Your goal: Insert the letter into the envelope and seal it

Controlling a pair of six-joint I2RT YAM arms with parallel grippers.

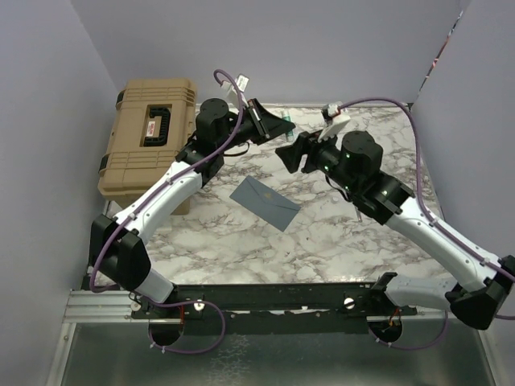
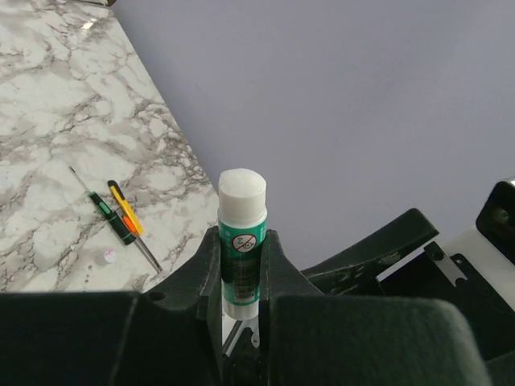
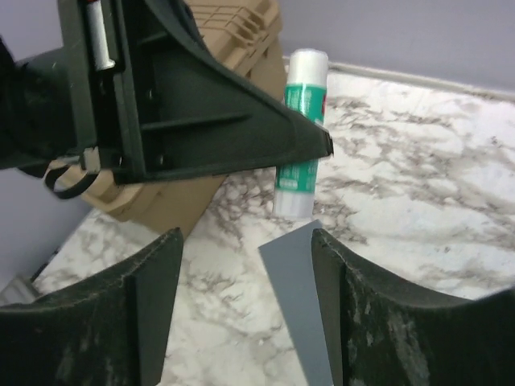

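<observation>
A white marble-patterned table point(image 1: 241, 249) veined in grey fills the middle of the top view. Plain lavender walls point(image 1: 322, 48) close it in at the back and on both sides, and an aluminium rail point(image 1: 96, 305) runs along the lower edge where the arm bases sit. A tan hard case point(image 1: 149, 137) with a black handle lies at the upper left of the table. Its edge shows again at the top of the right wrist view. The envelope point(image 1: 264, 201), slate blue-grey, lies flat on the bare marble near the centre of the frame. It is turned diagonally and touches neither arm. Above it, toward the top centre, the left gripper point(image 1: 280, 126) is held off the surface. In its own wrist view the left gripper point(image 2: 241, 257) is clenched on a glue stick point(image 2: 241, 201) with a green label and a white end, which stands up between the black fingers against the wall. Left of the glue stick in that view, two small screwdrivers point(image 2: 121, 219) lie side by side on the marble, one green-handled and one yellow and orange. The right gripper point(image 1: 290, 155) hangs just right of and below the left one in the top view, facing it. Seen from its wrist, the right gripper point(image 3: 245, 241) is spread wide and holds nothing. Between its fingers point(image 3: 157, 297) a corner of the envelope point(image 3: 299, 297) shows on the marble below. The glue stick point(image 3: 302, 137) is at the upper centre, pinched in the other arm's fingers.
</observation>
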